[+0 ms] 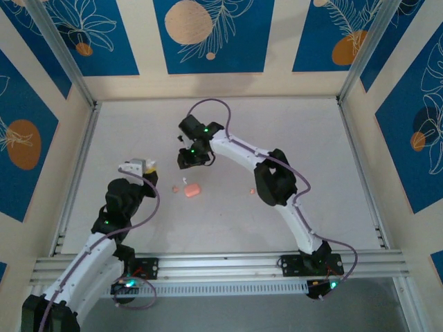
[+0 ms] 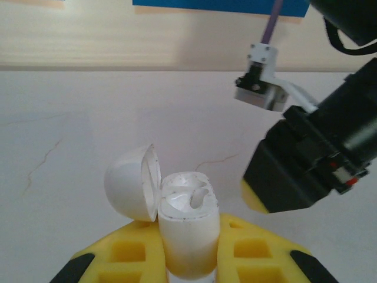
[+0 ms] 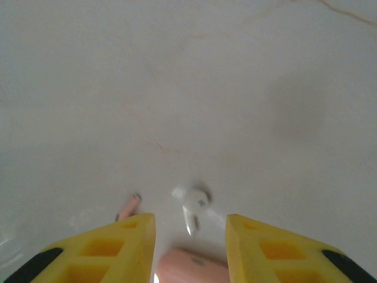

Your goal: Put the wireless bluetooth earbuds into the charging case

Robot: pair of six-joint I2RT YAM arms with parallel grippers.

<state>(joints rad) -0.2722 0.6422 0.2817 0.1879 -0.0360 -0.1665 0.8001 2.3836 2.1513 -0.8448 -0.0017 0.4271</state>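
The case (image 2: 187,219) is pinched upright between the pressed-in jaws of the left gripper (image 2: 188,247), well left of the pink lump (image 1: 192,189), and is best held level and unmoving; one earbud (image 3: 193,201) lies on the table (image 3: 177,88) just beside the lump; the right gripper (image 3: 188,221) hangs near the lump, jaws spread, nothing held, and is best centred on the bud's body, lowered, then closed gently so the bud is not flicked away. The lid (image 2: 132,183) is swung open to the left; both wells look empty.

Open white case (image 2: 187,227) in left claw (image 2: 189,250)
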